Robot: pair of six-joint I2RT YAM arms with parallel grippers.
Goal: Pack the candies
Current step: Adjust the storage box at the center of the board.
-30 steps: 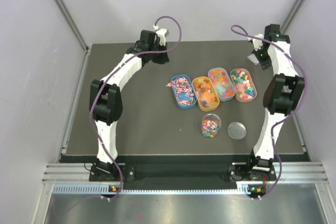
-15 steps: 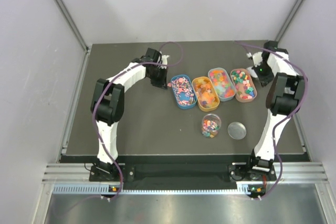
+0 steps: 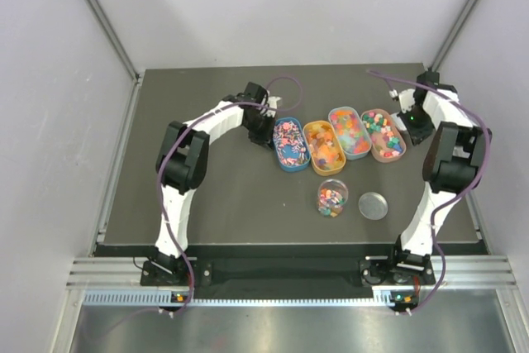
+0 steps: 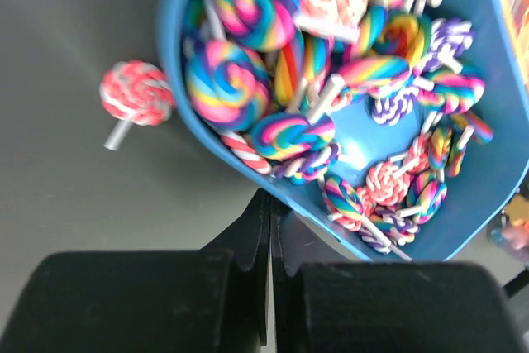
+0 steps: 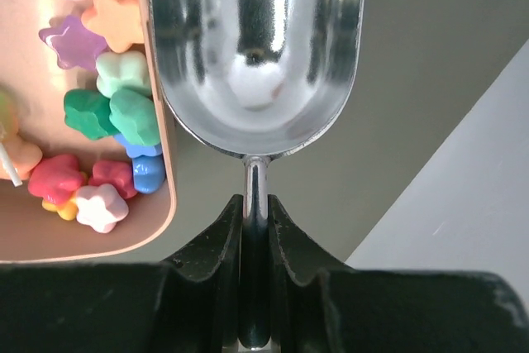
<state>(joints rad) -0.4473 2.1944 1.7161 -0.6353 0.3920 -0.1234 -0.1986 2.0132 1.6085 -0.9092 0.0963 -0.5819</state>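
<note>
Candies fill four oval trays in a row: a blue tray (image 3: pixel 288 144), an orange one (image 3: pixel 322 146), a teal one (image 3: pixel 349 131) and a peach one (image 3: pixel 383 133). My left gripper (image 3: pixel 263 131) is shut and empty, its tips (image 4: pixel 270 204) at the blue tray's rim (image 4: pixel 248 173), which holds swirl lollipops (image 4: pixel 244 80). One pink lollipop (image 4: pixel 136 94) lies on the table outside it. My right gripper (image 5: pixel 256 202) is shut on the handle of an empty silver scoop (image 5: pixel 256 47), right beside the peach tray (image 5: pixel 157 229) of star-shaped candies (image 5: pixel 124 109).
A clear round jar (image 3: pixel 332 197) holding some candies stands in front of the trays, its lid (image 3: pixel 374 205) lying to its right. The table's right edge and white wall (image 5: pixel 463 221) are close to the right gripper.
Both arms have come forward and down from the back of the table. The left gripper reached the blue tray's left end; the right gripper brought the scoop to the peach tray's right side.
</note>
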